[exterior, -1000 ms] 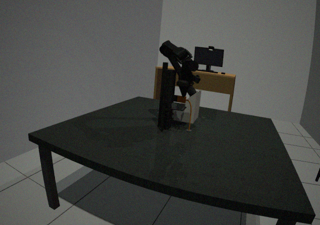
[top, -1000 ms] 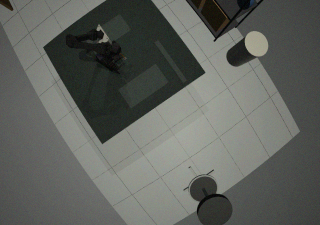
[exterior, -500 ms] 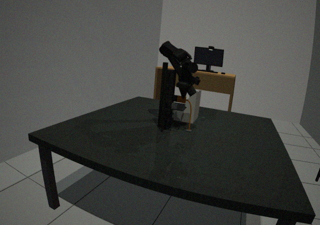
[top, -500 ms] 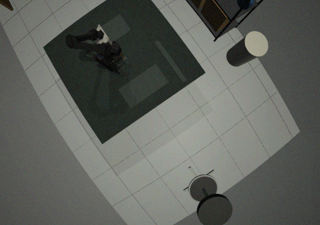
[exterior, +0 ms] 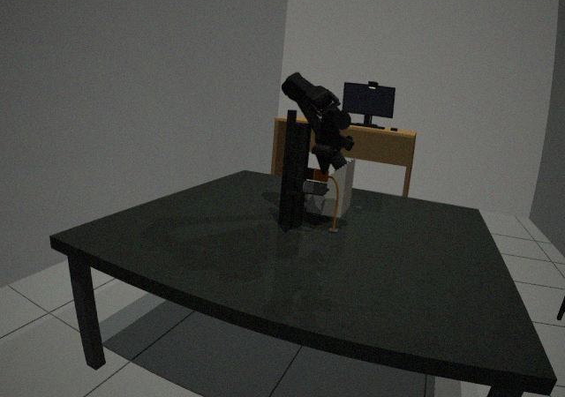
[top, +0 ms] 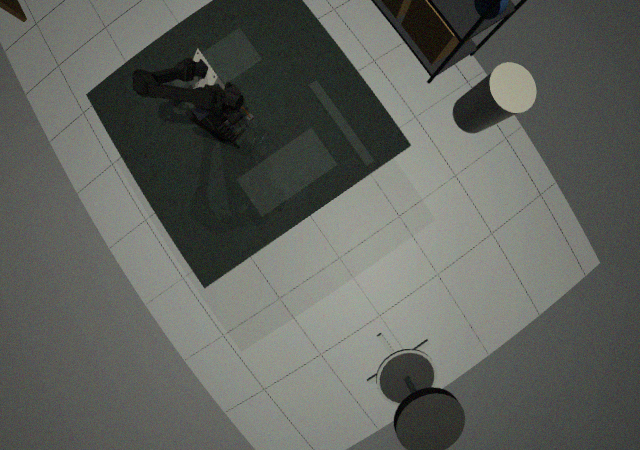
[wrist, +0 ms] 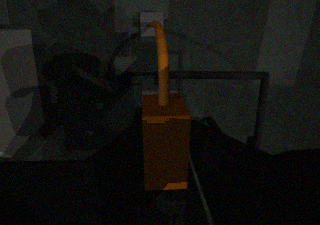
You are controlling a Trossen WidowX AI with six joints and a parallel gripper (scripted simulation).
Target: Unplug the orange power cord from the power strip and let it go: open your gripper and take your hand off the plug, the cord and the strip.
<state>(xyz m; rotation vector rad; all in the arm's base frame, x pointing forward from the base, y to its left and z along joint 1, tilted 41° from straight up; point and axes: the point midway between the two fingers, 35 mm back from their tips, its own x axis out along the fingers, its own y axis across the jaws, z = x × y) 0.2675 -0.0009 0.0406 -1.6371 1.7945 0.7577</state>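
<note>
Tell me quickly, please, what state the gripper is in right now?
Gripper: closed on the orange plug, with its cord arching away.

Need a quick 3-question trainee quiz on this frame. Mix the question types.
1. True or false: the gripper is shut on the orange plug.
2. Where does the cord leave the plug in the wrist view? A) its top face B) its left side C) underneath
3. Fill in: in the exterior view the cord arcs down to a small pale piece on the ____.

Key: 1 true. 2 A. 3 table.
</note>
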